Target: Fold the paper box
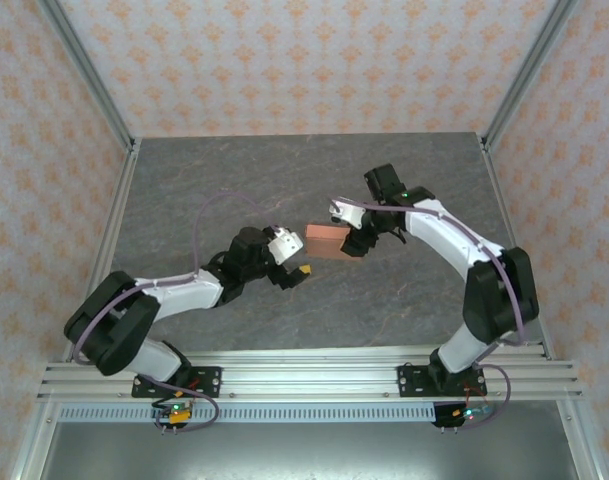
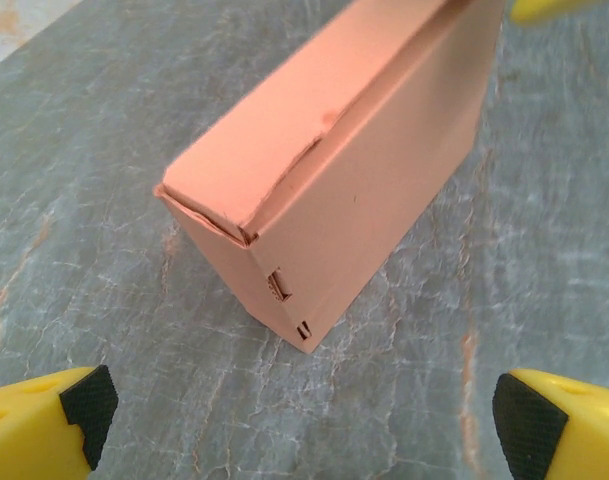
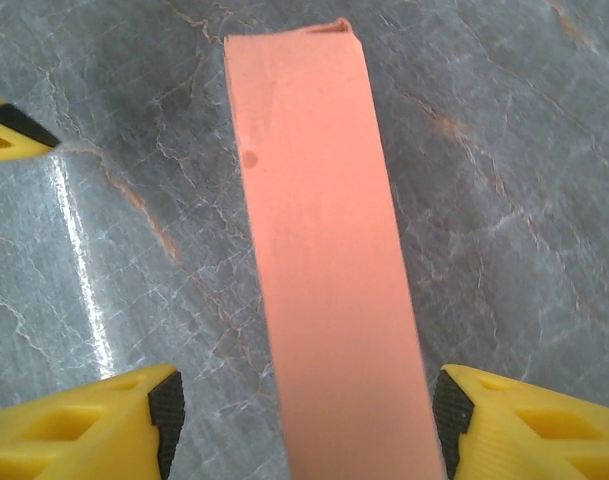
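Paper box [image 1: 326,240] stood near the centre of the table [image 1: 204,190], nearly closed.
Left fingers are spread wide, empty, and right fingers are partly open, closing around the box; the loose top flap [image 2: 284,130] should be pressed home with the box braced.

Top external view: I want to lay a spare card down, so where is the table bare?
Bare table runs along the back wall, beyond the paper box. Another free patch lies ahead of the near rail, between the left arm and the right arm. The middle is crowded: the left tool and the right tool flank the box.
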`<state>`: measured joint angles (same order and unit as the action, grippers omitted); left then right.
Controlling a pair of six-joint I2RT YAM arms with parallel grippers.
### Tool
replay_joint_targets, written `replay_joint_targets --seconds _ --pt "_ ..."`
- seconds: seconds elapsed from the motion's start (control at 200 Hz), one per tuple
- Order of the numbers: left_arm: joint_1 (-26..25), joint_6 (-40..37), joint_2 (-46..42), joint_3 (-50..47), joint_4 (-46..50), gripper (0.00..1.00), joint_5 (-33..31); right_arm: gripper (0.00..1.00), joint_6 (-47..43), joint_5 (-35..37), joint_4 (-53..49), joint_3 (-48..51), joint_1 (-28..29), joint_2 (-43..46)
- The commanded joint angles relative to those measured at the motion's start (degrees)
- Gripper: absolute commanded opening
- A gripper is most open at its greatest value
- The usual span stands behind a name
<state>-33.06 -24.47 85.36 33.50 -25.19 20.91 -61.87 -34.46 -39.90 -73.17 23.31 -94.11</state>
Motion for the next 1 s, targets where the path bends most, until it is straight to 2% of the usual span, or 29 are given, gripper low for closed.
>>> replay_joint_targets --seconds 0.0,0.235,0.395,0.475,0.656,0.756,0.856,0.996 --pt "1.5 -8.0 4.3 4.0 -3.5 0.99 6.9 0.65 -7.6 -2.6 -8.7 -5.6 -0.2 -3.9" --pt "1.7 -8.8 11.9 10.9 -5.4 0.97 9.1 0.56 -11.4 -2.6 -17.4 -12.2 -0.3 -9.5" --pt "1.7 -9.3 15.3 14.1 -5.5 0.94 10.8 0.42 -13.8 -4.2 -21.8 -15.4 -0.2 -11.8" --pt "1.8 -9.5 16.4 15.3 -4.7 0.91 13.0 0.39 -14.2 -4.0 -22.8 -16.5 -0.3 -12.8" --pt "1.8 -9.4 16.7 15.6 -2.7 0.76 16.4 0.37 -14.8 -5.1 -23.4 -17.7 -0.4 -13.3" --pt "1.8 -8.7 15.9 13.5 -4.6 0.75 16.2 0.37 -14.7 -5.9 -24.2 -18.4 -0.5 -13.4" --pt "1.7 -8.4 15.3 12.6 -4.5 0.6 16.9 0.37 -13.6 -8.0 -24.5 -19.1 -1.2 -13.7" --pt "1.0 -8.7 14.5 11.9 -3.4 0.59 16.7 0.37 -11.6 -9.3 -25.2 -19.8 -1.4 -14.6"
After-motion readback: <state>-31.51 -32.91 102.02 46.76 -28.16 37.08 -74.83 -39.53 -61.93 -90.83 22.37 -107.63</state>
